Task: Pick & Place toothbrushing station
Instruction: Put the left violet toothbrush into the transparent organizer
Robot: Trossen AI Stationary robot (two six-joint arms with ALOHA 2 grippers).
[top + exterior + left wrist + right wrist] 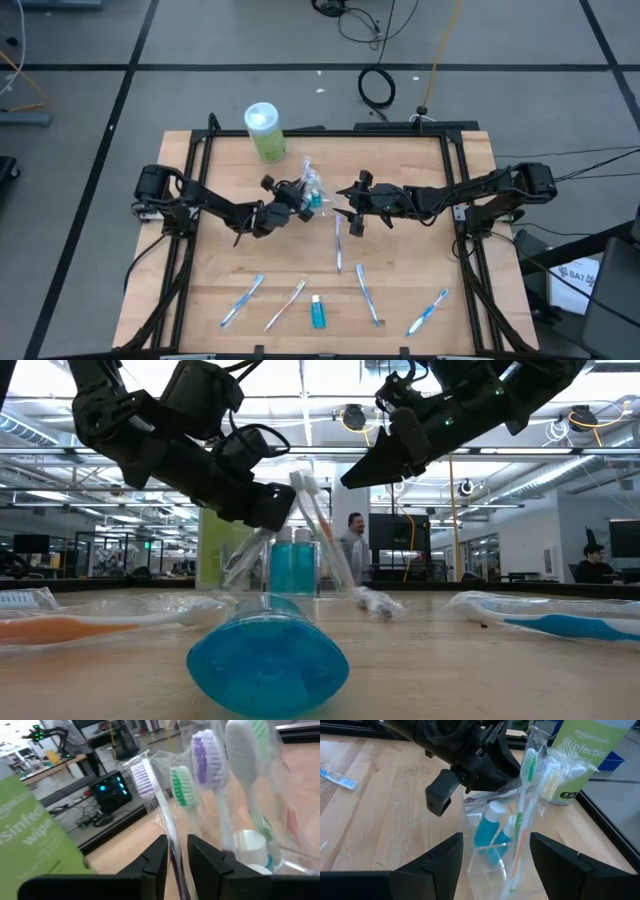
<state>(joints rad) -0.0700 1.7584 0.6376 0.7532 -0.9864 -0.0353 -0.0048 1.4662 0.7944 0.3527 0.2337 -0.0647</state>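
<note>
A clear cup (312, 192) is seen upright near the middle of the wooden table (220, 260), packed with wrapped toothbrushes (527, 775) and a small blue toothpaste tube (487, 832) standing inside it. The left gripper (296, 198) is placed at the cup's left side; in the left wrist view its fingers (156, 857) are only slightly apart, with one wrapped brush handle (170, 837) running down through the narrow gap, but whether the handle is actually pinched cannot be told. The right gripper (352, 208) is held just to the right of the cup, jaws spread wide, nothing between them; in the right wrist view the cup sits ahead between the two fingers (435, 865) without being touched. A green tub of disinfecting wipes (265, 132) is stood at the table's far edge, behind the cup and to its left. One wrapped toothbrush (338, 243) is laid on the table just below the right gripper. Along the near edge more items are laid out, well apart from the cup: a blue brush (241, 300), an orange-handled brush (285, 305), a second blue toothpaste tube (318, 313), another brush (367, 293) and a blue brush (428, 311) at far right. In the low view, a person (352, 545) is visible in the room behind the table.
</note>
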